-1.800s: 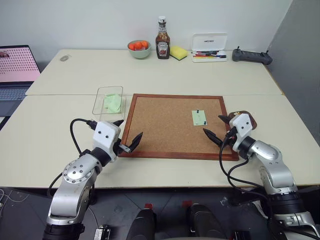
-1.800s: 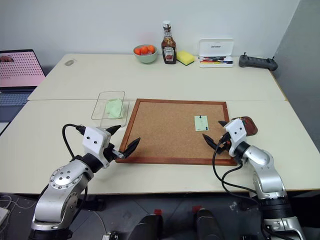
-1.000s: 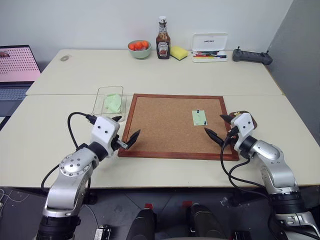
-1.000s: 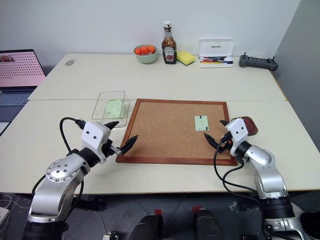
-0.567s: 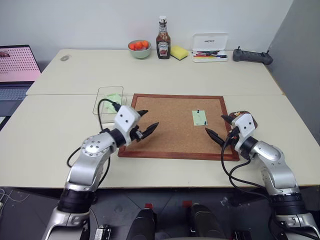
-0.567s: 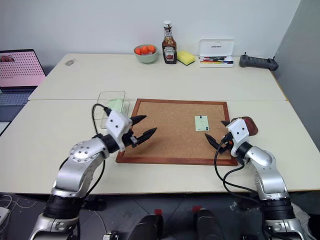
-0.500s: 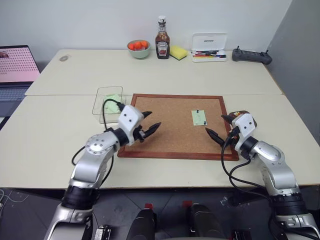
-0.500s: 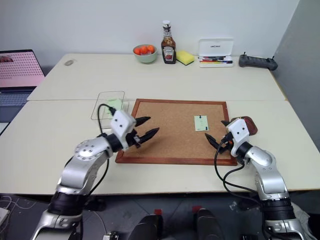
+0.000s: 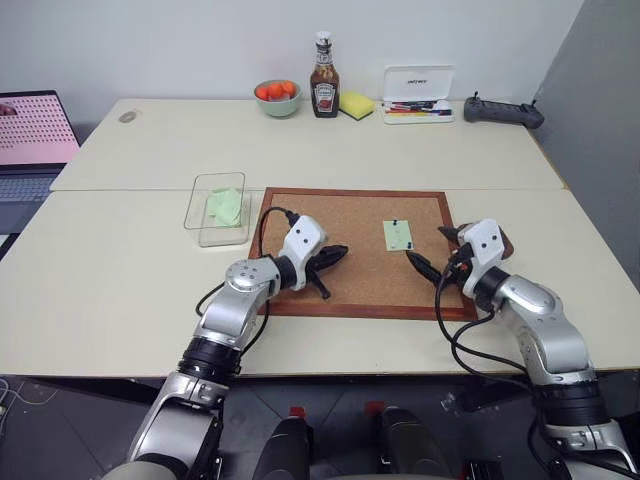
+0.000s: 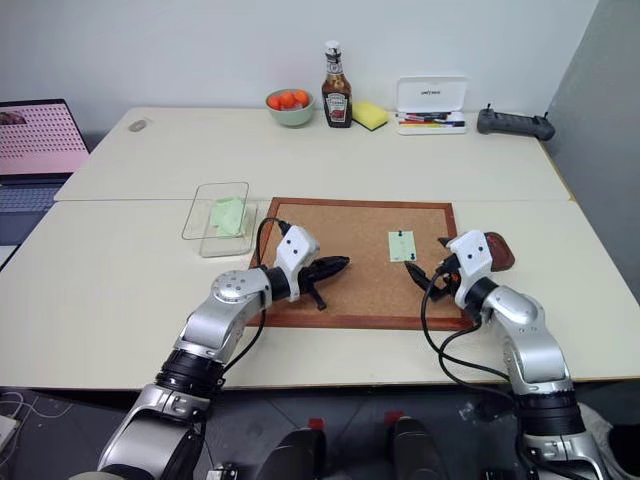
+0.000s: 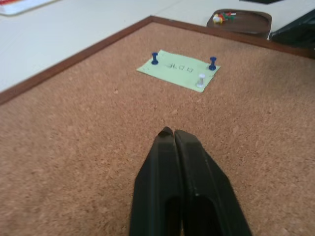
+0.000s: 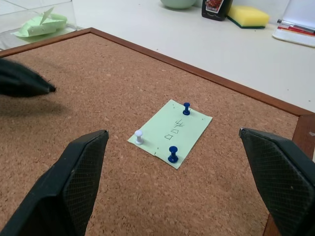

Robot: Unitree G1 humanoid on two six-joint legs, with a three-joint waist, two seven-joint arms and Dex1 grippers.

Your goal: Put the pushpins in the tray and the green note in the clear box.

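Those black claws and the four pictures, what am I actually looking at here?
The claws are a humanoid robot's two grippers. The two wide pictures come from cameras in its head, looking down over its arms; the two close ones come from a camera on each wrist.

On the table lies a cork board with a green note held by three pushpins, two blue and one white. A clear box beside the board already holds a crumpled green paper. A small brown tray with a few pins sits by the right gripper.

Nothing is held: the left gripper is shut and empty over the board, the right gripper is open near the note.
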